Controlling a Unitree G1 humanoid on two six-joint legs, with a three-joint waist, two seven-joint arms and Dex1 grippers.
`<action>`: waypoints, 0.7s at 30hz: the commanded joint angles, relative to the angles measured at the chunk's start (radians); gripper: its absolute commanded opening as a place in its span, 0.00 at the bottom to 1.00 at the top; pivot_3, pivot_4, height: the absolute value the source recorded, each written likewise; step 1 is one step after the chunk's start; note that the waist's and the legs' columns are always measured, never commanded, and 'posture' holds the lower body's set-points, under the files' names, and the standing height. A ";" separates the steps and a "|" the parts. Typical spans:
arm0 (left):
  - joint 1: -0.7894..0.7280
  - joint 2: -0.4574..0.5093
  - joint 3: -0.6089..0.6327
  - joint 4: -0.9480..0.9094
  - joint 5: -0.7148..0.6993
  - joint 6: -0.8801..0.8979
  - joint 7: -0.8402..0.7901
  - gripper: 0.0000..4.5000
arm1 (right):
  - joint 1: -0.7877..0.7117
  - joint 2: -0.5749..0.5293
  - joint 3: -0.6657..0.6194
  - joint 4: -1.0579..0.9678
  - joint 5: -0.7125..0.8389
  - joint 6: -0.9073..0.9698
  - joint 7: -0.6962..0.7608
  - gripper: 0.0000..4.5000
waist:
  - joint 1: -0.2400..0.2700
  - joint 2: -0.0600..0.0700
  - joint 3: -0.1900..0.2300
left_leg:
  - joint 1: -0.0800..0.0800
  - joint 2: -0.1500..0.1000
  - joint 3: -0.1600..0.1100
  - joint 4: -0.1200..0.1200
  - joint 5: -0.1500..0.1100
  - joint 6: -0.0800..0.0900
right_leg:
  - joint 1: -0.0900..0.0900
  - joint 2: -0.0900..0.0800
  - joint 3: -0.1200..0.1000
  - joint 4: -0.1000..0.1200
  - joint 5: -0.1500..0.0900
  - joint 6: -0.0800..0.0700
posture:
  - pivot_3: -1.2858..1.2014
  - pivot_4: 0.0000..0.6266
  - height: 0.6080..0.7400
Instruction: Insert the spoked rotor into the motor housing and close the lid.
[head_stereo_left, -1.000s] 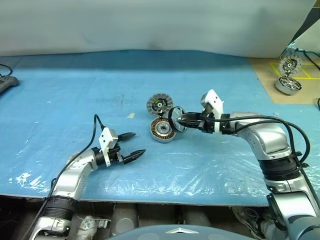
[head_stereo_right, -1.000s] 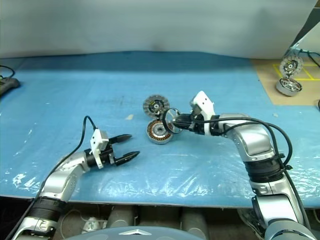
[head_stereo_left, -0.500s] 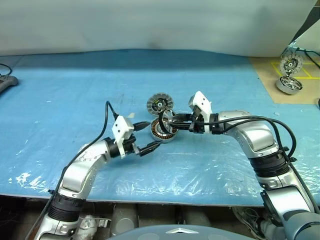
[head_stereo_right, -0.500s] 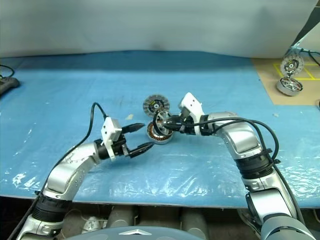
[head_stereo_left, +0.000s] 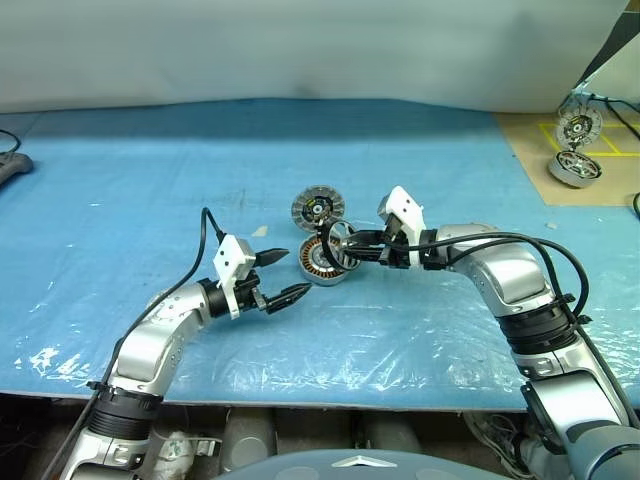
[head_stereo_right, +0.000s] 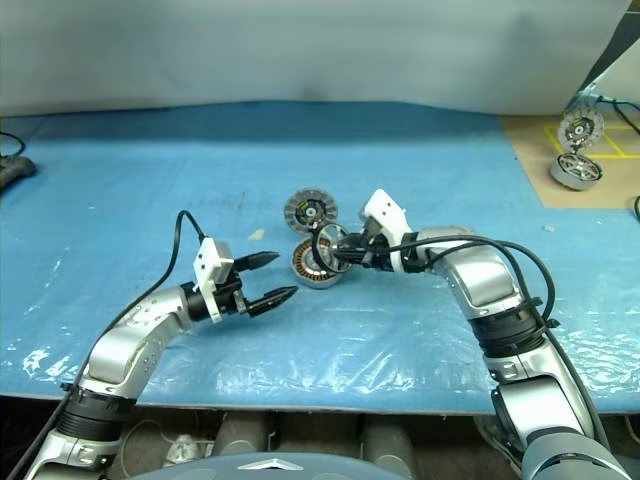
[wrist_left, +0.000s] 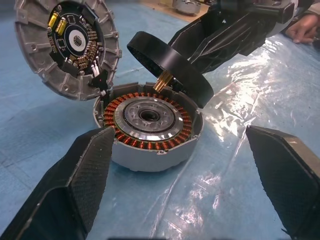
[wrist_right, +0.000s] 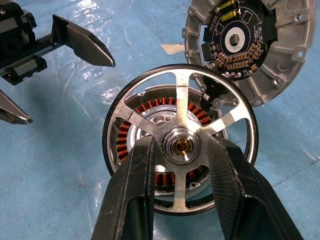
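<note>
Two grippers work over the blue plastic-covered table (head_stereo_left: 120, 190). Nearest the robot, the left gripper (head_stereo_left: 274, 277) hangs just above the sheet with its two black fingers spread wide and nothing between them; its tips point toward the motor housing (head_stereo_left: 322, 260), which lies just beyond them, apart from both fingertips. In the left wrist view the housing (wrist_left: 150, 125) sits between and ahead of the open fingers, its ring of copper windings and pale centre facing up.

The right gripper (head_stereo_left: 352, 243) reaches in from the right side of the housing, its fingers closed narrowly on the hub of the spoked rotor (head_stereo_left: 336, 240). That dark-rimmed wheel is held tilted over the housing's rim, just above the windings, not seated. In the right wrist view the rotor (wrist_right: 180, 145) covers most of the housing's opening, with the brass centre pin between the two pads (wrist_right: 135, 175).

Just past the rotor, the lid (head_stereo_left: 317, 208) stands tipped up against the housing's far edge, its ribbed inner face and dark circuit centre showing
</note>
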 joint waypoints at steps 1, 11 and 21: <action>0.001 0.000 -0.004 -0.070 -0.008 0.007 0.016 1.00 | -0.019 0.008 -0.013 -0.026 0.010 -0.016 0.002 0.27 | 0.000 0.000 0.000 | 0.000 0.000 0.000 0.000 0.000 0.000 | 0.000 0.000 0.000 0.000 0.000 0.000 | 0.52 0.24 1.00; 0.004 0.030 0.026 -0.134 -0.043 0.078 0.035 1.00 | -0.076 0.049 -0.026 -0.037 0.041 0.018 0.005 0.27 | -0.001 0.000 0.000 | 0.000 0.000 0.000 0.001 0.000 0.000 | 0.000 0.000 0.000 0.001 0.000 0.000 | 0.52 0.24 1.00; 0.064 0.036 0.052 0.146 0.006 -0.175 -0.094 1.00 | -0.074 0.062 -0.003 0.002 0.019 -0.002 0.003 0.27 | 0.000 0.000 0.000 | 0.000 0.000 0.000 0.001 0.000 0.000 | 0.000 0.000 0.000 0.001 0.000 0.000 | 0.52 0.24 1.00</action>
